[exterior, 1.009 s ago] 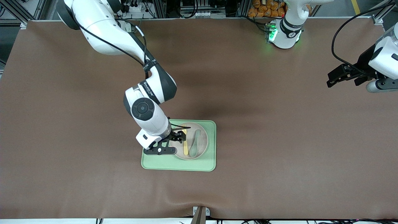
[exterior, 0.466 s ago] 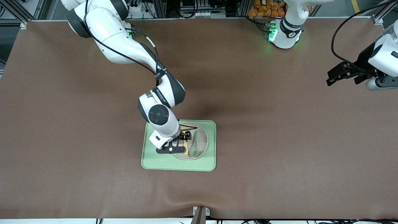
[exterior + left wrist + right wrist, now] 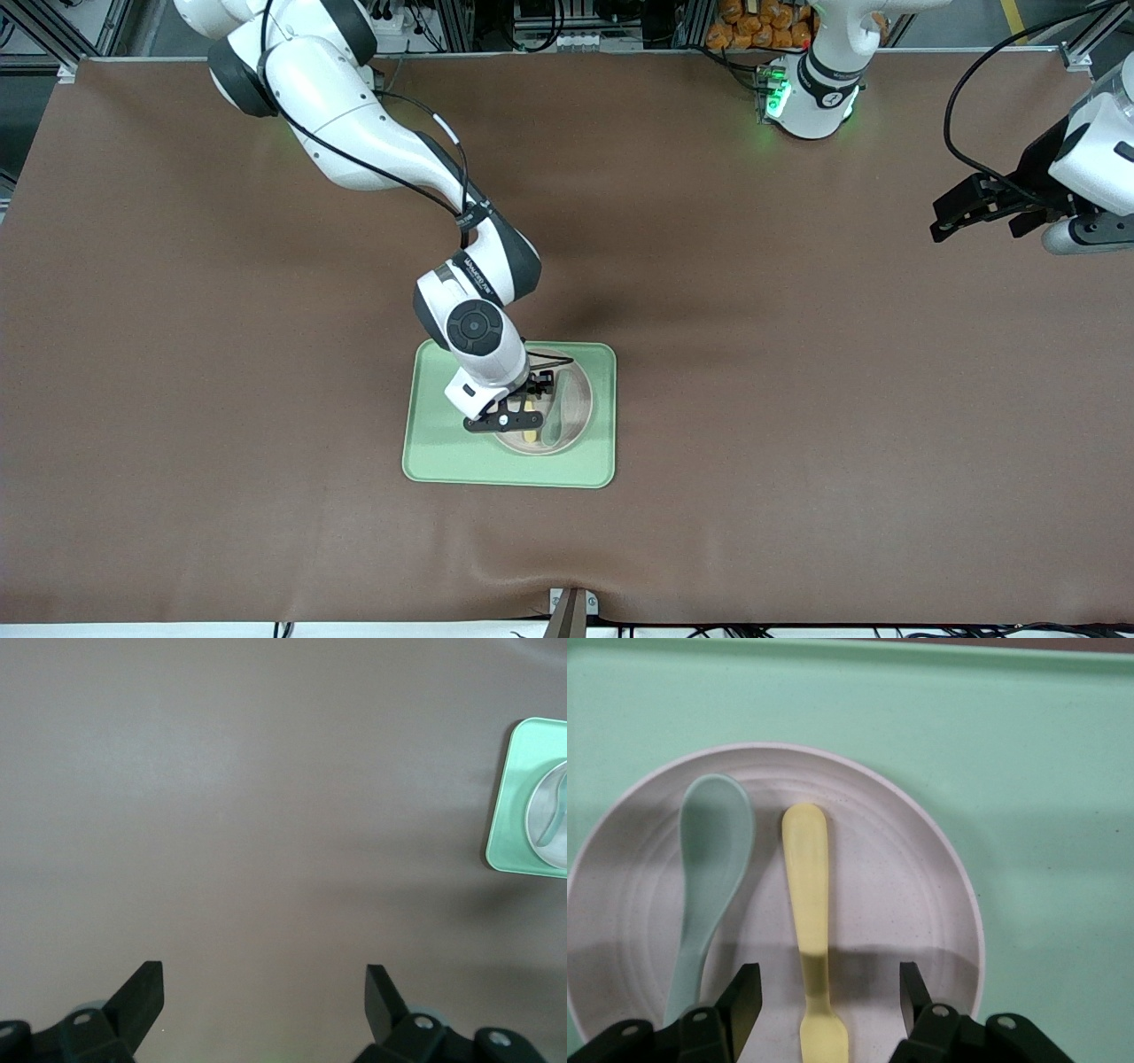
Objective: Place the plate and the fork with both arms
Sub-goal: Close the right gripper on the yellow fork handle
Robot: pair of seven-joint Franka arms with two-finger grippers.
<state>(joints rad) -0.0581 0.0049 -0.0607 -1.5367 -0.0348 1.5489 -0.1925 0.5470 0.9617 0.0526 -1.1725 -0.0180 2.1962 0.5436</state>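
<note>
**Now the right gripper narrows over the fork**

Front view: the right gripper (image 3: 530, 400) has slid from the tray's (image 3: 443, 461) edge to above the plate (image 3: 578, 416), while the left gripper (image 3: 961, 215) waits over the table's (image 3: 797, 354) left-arm end, jaws spread wide.

Right wrist view: the fork (image 3: 811, 904) lies in the plate beside a spoon (image 3: 709, 868) — between fingers still parted, not yet touching it. A pinch looks imminent.

Lighting: even, diffuse overhead; all views sharp.
Soft shadow of the right arm (image 3: 354, 133) falls on the brown surface (image 3: 797, 399); a band of shade crosses the plate (image 3: 921, 930); no glare, no blur.
</note>
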